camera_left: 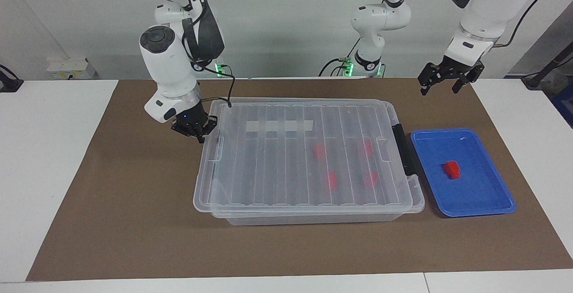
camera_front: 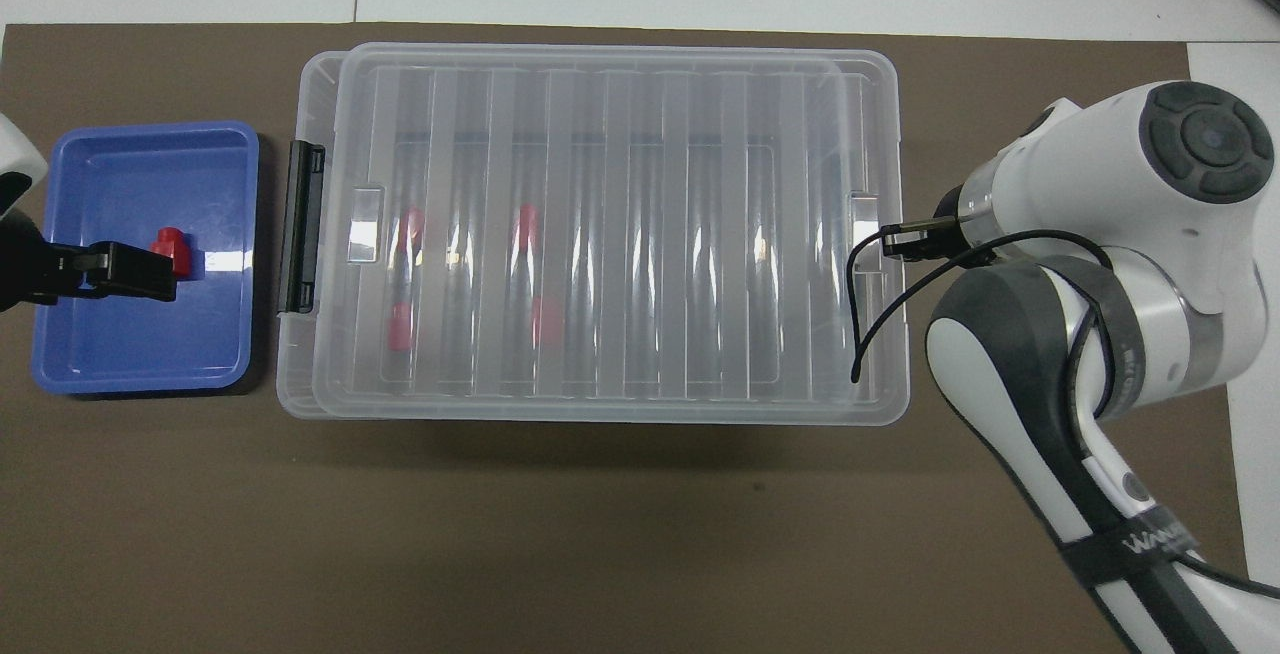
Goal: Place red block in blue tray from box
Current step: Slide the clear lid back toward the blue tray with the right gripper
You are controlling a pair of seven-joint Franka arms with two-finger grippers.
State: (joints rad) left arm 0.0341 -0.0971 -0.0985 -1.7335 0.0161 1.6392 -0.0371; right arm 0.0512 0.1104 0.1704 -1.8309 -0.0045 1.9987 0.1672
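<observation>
The box is a clear bin in the middle of the mat, also seen in the overhead view. Its ribbed lid lies on it, offset a little toward the right arm's end. Several red blocks lie inside under the lid, one of them a red block. Another red block lies in the blue tray, which is beside the box's dark latch. My right gripper is at the lid's end rim and shut on it. My left gripper is open, empty and raised over the tray's end of the table.
A brown mat covers the table between white edges. The right arm's elbow and cable hang over the mat beside the box.
</observation>
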